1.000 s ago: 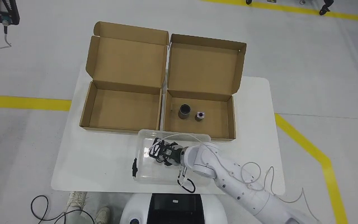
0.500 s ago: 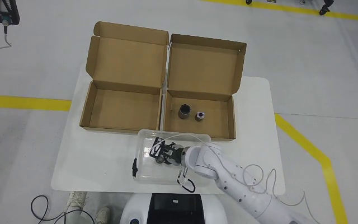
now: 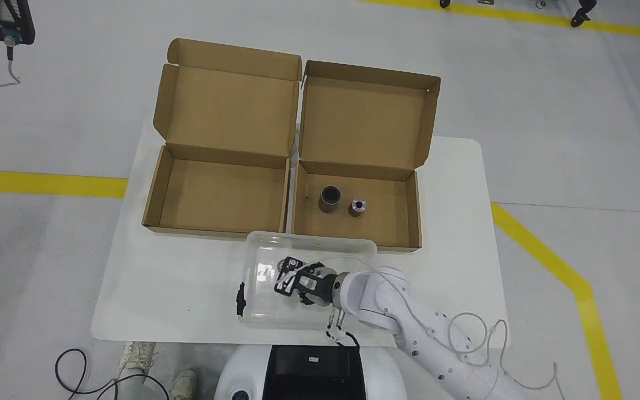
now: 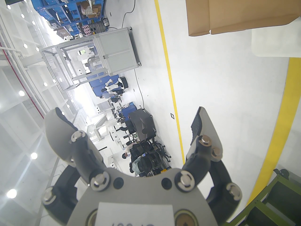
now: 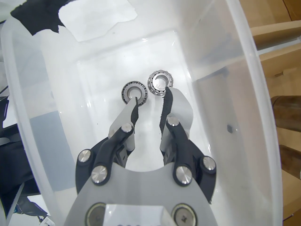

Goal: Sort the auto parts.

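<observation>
Steel-grey and ringed with rollers, the two parts now being worked on are tapered roller bearings. They lie flat on the floor of the clear plastic bin (image 5: pixel 237 48). The first bearing (image 5: pixel 126 92) and the second bearing (image 5: pixel 154 88) sit side by side, so close that I cannot tell whether they touch. The right tool (image 5: pixel 151 94) hangs inside the bin, its jaws at a narrow gap with nothing between them. One fingertip overlaps the first bearing and the other overlaps the edge of the second.

Over the last second the right tool (image 3: pixel 296 279) has slid a little along the bin, away from the end marked with black tape (image 3: pixel 241 297) and slightly toward the robot. The boxes and their contents have stayed put. I read this as lining up for a pick. No bearing is gripped yet, and with the tips straddling both rings the tool could catch neither cleanly.

The top view gives the layout. The bin sits at the near edge of the counter (image 3: pixel 150 290), with the left cardboard box (image 3: pixel 220 195) and the right cardboard box (image 3: pixel 390 215) behind it. The right box holds a dark sleeve (image 3: pixel 330 198) and a small ring-shaped part (image 3: pixel 357 207). The right wrist view gives the finger-to-bearing detail. In the left wrist view the left tool (image 4: pixel 128 116) is spread wide, holds nothing and is aimed out over the workshop floor.
</observation>
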Controlling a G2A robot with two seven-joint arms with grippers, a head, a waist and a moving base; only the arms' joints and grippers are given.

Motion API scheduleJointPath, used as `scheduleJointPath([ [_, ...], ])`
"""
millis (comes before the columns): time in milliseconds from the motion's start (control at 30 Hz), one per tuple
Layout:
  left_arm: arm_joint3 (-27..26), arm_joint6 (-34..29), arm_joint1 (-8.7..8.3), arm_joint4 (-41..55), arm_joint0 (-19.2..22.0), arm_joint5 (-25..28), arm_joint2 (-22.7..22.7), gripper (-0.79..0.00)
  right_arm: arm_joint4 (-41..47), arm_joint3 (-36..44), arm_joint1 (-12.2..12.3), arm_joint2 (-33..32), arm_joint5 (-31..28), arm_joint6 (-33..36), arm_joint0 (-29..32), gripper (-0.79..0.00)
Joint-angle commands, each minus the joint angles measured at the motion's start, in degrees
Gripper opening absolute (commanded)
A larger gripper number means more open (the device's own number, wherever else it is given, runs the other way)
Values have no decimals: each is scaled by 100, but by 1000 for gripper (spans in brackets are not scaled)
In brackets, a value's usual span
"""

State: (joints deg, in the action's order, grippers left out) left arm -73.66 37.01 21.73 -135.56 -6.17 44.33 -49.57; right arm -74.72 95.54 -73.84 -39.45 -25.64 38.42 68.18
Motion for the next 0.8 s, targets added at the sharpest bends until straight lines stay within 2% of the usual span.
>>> scheduleJointPath([
  [0,0,0,0,0,0,0,0,0,-99,-42,-21,86,-7,-30,-34,-517],
  [367,0,0,0,0,0,0,0,0,-290,-241,-159,450,194,11,-132,-499],
  [767,0,0,0,0,0,0,0,0,-171,-315,-196,420,243,230,-120,-465],
])
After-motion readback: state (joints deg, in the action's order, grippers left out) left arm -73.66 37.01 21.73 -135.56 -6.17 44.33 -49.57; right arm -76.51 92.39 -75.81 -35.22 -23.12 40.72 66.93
